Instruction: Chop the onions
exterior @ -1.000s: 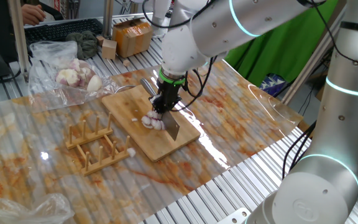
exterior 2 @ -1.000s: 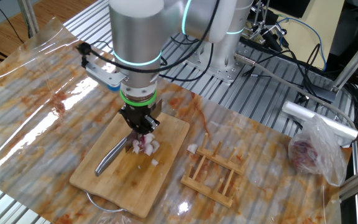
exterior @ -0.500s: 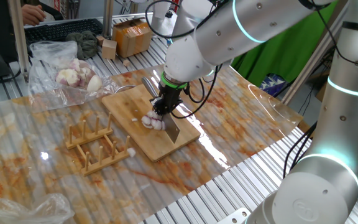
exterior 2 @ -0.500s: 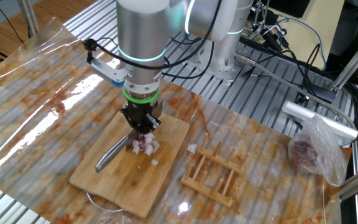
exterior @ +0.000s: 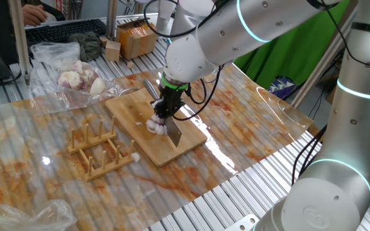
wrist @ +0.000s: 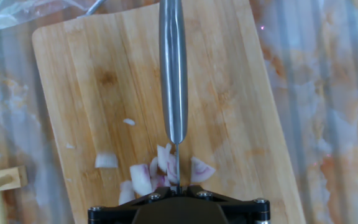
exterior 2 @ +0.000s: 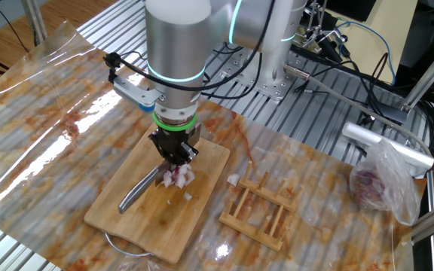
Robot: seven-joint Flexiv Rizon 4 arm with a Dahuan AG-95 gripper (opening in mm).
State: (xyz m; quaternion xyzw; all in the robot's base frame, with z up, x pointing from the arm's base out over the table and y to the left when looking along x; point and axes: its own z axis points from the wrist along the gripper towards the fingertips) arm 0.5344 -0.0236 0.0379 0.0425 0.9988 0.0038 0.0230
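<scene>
The onions are a small pile of pale white-pink diced bits [exterior: 157, 126] on the bamboo board [exterior: 130, 106]. They also show in the other fixed view [exterior 2: 178, 178] and in the hand view [wrist: 143, 178]. My gripper [exterior: 164, 110] is shut on a steel knife [exterior: 173, 133] and holds it blade-down in the pile. In the hand view the knife's handle [wrist: 173, 74] runs straight up the board [wrist: 98, 81] and the thin blade edge sits among the bits. In the other fixed view the gripper [exterior 2: 175, 153] stands over the pile, with the handle [exterior 2: 138, 190] pointing left.
A wooden rack [exterior: 98, 151] stands beside the board, with a loose onion bit [exterior: 134, 156] next to it. A plastic bag with whole peeled bulbs [exterior: 76, 77] lies behind the board. A cardboard box [exterior: 137, 35] is farther back. Another bag [exterior 2: 383, 184] sits at the front left.
My gripper and the knife have shifted a little sideways over the onion pile. The pile looks slightly more spread out.
</scene>
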